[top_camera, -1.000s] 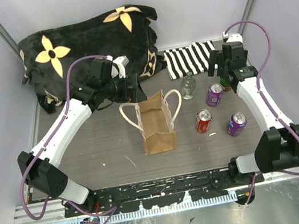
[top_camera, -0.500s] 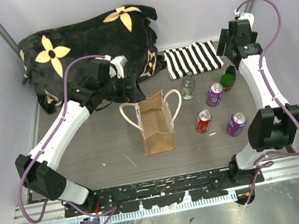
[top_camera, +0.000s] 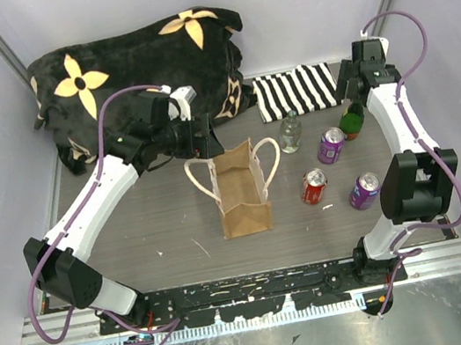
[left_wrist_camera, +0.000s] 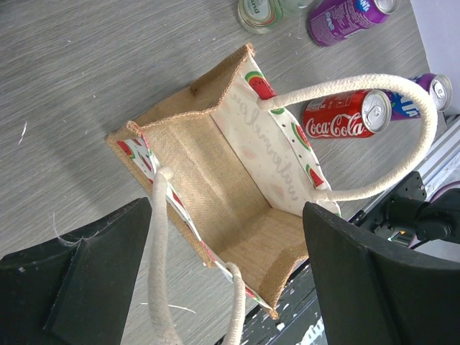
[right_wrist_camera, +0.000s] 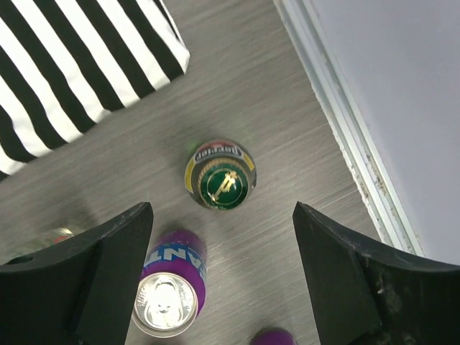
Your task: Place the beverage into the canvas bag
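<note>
Directly beneath the right arm (top_camera: 391, 122) stands the green bottle (right_wrist_camera: 220, 175). It is upright, its long axis running straight up toward the wrist camera, so I see only the gold-printed cap and the shoulder. The right jaws hang above it, spread wide and holding nothing, with the cap centred between the two fingers. I judge this to be the beverage in hand. A straight descent should bring the fingers down on either side of the neck.

The nearest obstacle is a purple Fanta can (right_wrist_camera: 171, 291), upright just beside the bottle on the side of the left-hand finger in the wrist view. That finger could clip it on the way down. A black-and-white striped cloth (right_wrist_camera: 72, 65) lies beyond the bottle, apart from it.

The canvas bag (top_camera: 241, 190) stands mid-bench, mouth open and seemingly empty, well apart from the bottle and to its left. The left arm (top_camera: 97, 200) is the nearer one. Its jaws are also wide open and empty, and they hover over the bag's far end with one rope handle (left_wrist_camera: 159, 244) close to a finger.

Between bottle and bag stand a clear glass bottle (top_camera: 291, 131) and the Fanta can, with a Coca-Cola can (top_camera: 313, 185) nearer me. The carry will probably need height. A black flowered cushion (top_camera: 137, 73) fills the far corner — clear of the route.
</note>
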You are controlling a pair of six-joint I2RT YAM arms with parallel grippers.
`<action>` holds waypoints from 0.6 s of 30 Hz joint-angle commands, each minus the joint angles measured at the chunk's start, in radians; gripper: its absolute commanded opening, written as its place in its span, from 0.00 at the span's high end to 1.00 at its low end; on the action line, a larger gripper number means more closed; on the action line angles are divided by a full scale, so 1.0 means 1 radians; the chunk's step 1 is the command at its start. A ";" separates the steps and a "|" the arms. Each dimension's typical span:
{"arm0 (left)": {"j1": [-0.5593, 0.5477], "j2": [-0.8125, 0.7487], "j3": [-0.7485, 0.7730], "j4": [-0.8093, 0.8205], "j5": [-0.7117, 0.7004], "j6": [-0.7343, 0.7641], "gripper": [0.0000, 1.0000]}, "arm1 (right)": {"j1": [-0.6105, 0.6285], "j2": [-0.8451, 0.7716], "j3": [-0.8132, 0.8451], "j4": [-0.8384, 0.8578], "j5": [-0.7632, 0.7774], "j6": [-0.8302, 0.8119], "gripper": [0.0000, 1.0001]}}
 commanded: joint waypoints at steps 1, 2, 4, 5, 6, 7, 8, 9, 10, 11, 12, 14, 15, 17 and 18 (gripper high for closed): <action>0.002 -0.038 -0.027 0.031 0.015 0.017 0.07 | -0.002 -0.082 -0.135 0.213 -0.006 -0.008 0.15; 0.002 -0.038 -0.031 0.032 0.015 0.016 0.07 | -0.002 -0.088 -0.167 0.245 -0.006 -0.007 0.15; 0.002 -0.039 -0.035 0.032 0.016 0.019 0.07 | -0.002 -0.089 -0.212 0.296 -0.003 -0.001 0.15; 0.003 -0.039 -0.038 0.033 0.016 0.020 0.07 | -0.002 -0.091 -0.234 0.319 0.000 0.005 0.15; 0.002 -0.040 -0.039 0.033 0.016 0.021 0.07 | -0.002 -0.095 -0.258 0.349 0.003 0.008 0.15; 0.003 -0.040 -0.041 0.033 0.017 0.022 0.07 | -0.001 -0.101 -0.284 0.381 0.005 0.010 0.15; 0.003 -0.040 -0.044 0.033 0.016 0.023 0.07 | -0.002 -0.107 -0.311 0.418 0.011 0.010 0.16; 0.002 -0.041 -0.045 0.034 0.016 0.024 0.07 | -0.002 -0.112 -0.336 0.463 0.018 0.010 0.16; 0.002 -0.042 -0.046 0.034 0.016 0.025 0.07 | -0.002 -0.116 -0.355 0.492 0.024 0.009 0.16; 0.002 -0.041 -0.048 0.035 0.016 0.025 0.07 | -0.001 -0.117 -0.372 0.519 0.030 0.007 0.16; 0.002 -0.040 -0.049 0.035 0.015 0.025 0.07 | -0.002 -0.117 -0.392 0.547 0.033 0.005 0.16; 0.003 -0.037 -0.049 0.034 0.018 0.027 0.07 | -0.002 -0.112 -0.415 0.588 0.041 -0.001 0.16; 0.002 -0.036 -0.047 0.033 0.018 0.027 0.07 | -0.001 -0.108 -0.422 0.605 0.044 -0.001 0.17; 0.001 -0.032 -0.044 0.034 0.018 0.029 0.07 | -0.002 -0.099 -0.431 0.630 0.053 -0.001 0.17; 0.002 -0.030 -0.042 0.033 0.017 0.030 0.07 | -0.002 -0.096 -0.438 0.643 0.056 0.000 0.17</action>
